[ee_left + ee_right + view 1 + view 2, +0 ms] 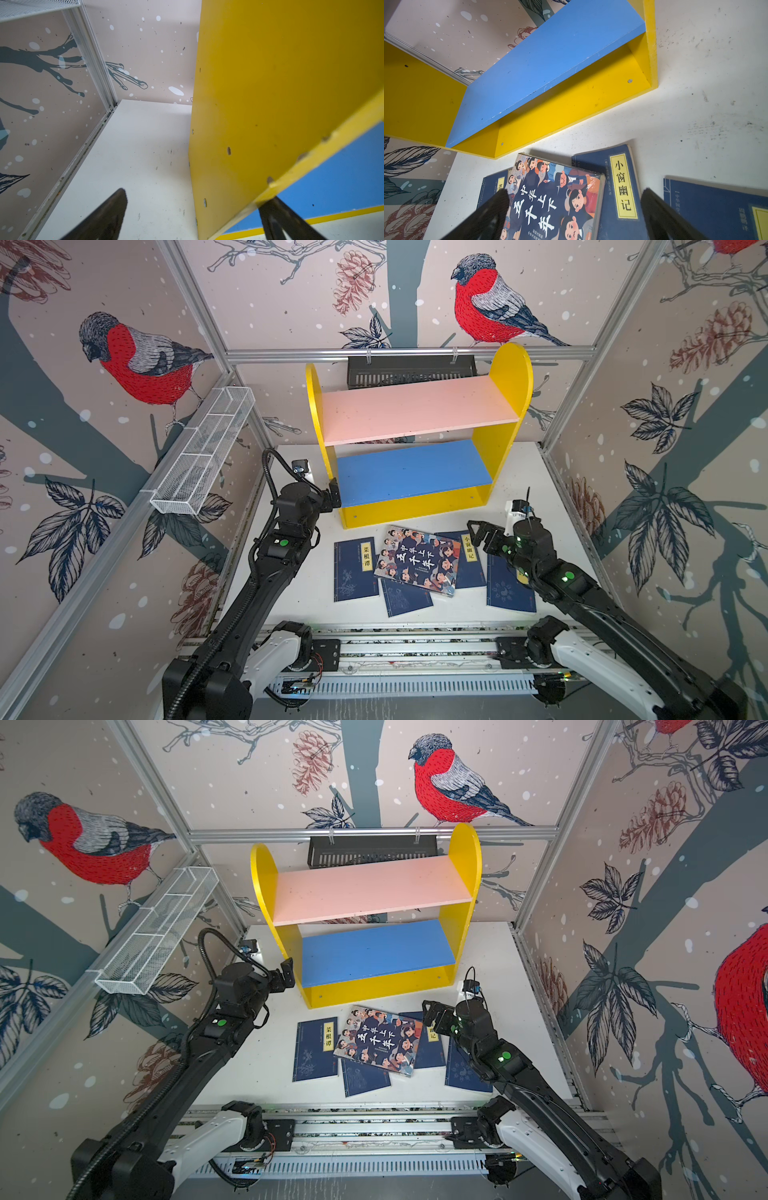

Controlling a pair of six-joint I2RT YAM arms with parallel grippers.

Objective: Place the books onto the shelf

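Five books [417,566] lie on the table [299,597]; shelf [415,410] just behind them.

Black arms [266,572] w/ white bases [274,651], green LEDs [284,542], corrugated cable [270,472].

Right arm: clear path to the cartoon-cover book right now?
Probably yes. The cartoon-cover book lies topmost on the navy books, nothing over it, and the open right tool hangs just beside it.
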